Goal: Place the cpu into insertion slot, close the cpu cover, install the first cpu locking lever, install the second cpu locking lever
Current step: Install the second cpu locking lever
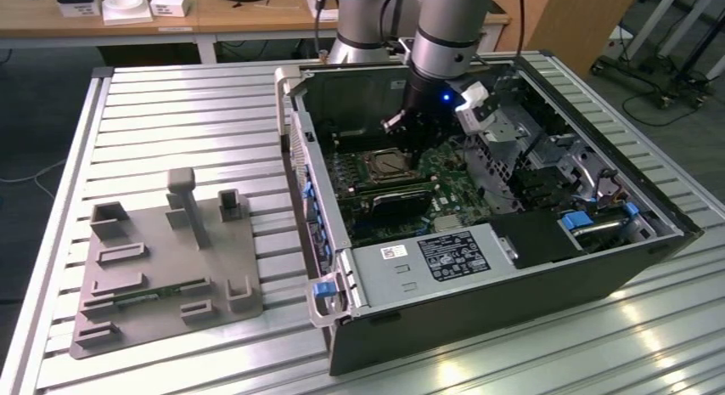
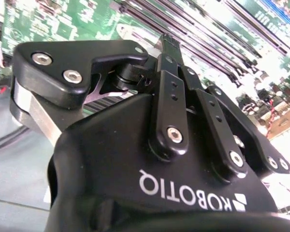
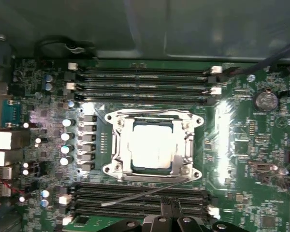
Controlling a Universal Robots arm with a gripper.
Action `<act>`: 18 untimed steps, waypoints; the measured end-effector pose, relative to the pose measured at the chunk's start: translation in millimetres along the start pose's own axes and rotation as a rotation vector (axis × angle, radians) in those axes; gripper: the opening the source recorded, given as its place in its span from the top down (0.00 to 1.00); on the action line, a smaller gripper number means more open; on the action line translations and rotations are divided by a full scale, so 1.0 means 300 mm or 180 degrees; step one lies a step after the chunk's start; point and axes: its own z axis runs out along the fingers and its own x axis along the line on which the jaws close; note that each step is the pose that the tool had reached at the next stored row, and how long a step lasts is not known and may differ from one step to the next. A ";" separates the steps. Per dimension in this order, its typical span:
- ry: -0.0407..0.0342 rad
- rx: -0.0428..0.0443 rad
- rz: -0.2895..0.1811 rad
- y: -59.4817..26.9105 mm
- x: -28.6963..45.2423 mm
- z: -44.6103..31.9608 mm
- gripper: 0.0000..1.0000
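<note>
Tool hangs inside the open computer case, just beside the insertion slot on its exterior-view right, cpu seated under the closed cpu cover, one thin lever lying unlatched alongside; fingers shut on nothing.

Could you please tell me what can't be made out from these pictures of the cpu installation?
- Levers, latched or not: glare on the cpu cover; one thin lever lies loose beside it.
- Cpu seating: washed out by glare.
- Slot detail: too small in the exterior view, partly behind the arm.
</note>
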 end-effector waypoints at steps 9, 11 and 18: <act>0.0004 0.0000 -0.0055 0.003 0.067 0.007 0.90; 0.0007 0.0000 -0.0059 0.005 0.082 0.009 0.90; 0.0065 -0.0003 -0.0072 0.010 0.114 0.016 0.90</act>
